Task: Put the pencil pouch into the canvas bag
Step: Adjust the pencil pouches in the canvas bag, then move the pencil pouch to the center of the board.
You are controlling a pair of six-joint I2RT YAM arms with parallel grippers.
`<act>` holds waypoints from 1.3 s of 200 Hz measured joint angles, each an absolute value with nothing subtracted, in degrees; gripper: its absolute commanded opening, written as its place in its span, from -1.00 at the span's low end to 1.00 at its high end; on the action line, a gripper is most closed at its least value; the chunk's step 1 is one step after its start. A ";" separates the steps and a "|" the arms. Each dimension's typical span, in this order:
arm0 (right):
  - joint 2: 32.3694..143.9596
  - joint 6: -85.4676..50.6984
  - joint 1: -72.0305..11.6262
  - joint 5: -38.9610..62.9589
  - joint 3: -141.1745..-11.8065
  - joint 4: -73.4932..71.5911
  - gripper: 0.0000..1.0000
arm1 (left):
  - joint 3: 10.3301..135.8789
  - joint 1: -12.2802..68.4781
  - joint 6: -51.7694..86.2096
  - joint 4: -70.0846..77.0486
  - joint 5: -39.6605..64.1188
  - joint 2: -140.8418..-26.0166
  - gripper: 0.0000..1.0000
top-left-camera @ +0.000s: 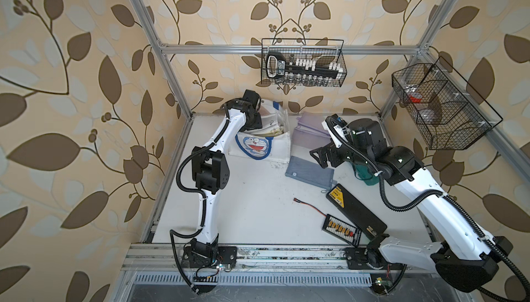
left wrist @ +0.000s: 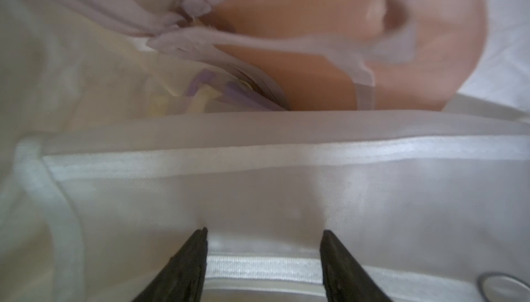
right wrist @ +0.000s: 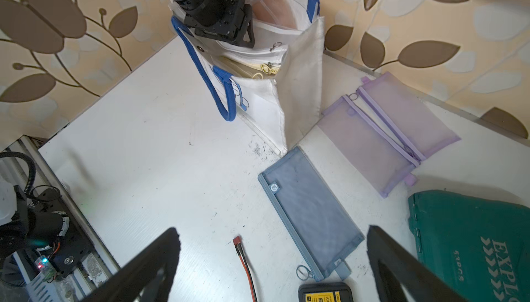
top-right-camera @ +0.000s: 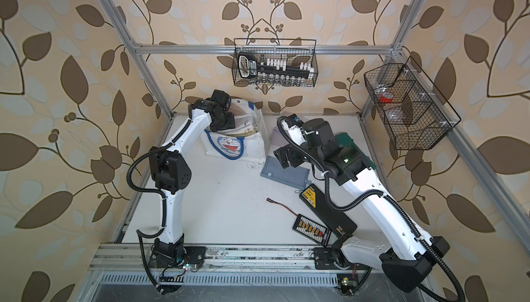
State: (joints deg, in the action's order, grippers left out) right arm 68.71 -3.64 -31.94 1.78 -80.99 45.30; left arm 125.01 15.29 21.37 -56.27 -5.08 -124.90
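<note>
Left gripper [left wrist: 264,233] half-open inside canvas bag [top-left-camera: 276,150] at 11 o'clock on table [top-left-camera: 252,200], jaws straddling white mesh pencil pouch [left wrist: 258,188] in it. Right gripper [right wrist: 271,229] wide, empty, over blue pouch [right wrist: 309,209] at bag's 4 o'clock.

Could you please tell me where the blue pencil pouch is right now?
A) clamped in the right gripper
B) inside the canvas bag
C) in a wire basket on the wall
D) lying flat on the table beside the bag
D: the blue pouch lies flat on the table next to the canvas bag, and the right gripper near it is open and holds nothing.
</note>
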 measured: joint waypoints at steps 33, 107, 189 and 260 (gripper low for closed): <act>68.75 -4.80 -28.27 3.05 -78.17 44.82 0.99 | 124.84 15.29 21.17 -56.07 -5.17 -125.01 0.28; 76.42 -5.82 -15.84 9.78 -70.72 41.87 0.99 | 127.44 15.88 19.44 -59.05 -3.29 -120.79 0.85; 101.32 -4.73 -11.88 15.38 -76.27 36.60 0.98 | 108.31 26.46 19.44 -58.92 3.29 -90.15 0.86; 111.87 -5.76 -10.48 19.64 -79.99 33.36 0.96 | 67.46 34.28 32.93 -51.53 15.70 -60.20 0.84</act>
State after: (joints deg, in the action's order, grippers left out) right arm 111.87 -5.76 -10.48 19.64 -79.99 33.36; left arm 67.46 34.28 32.93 -51.53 15.70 -60.20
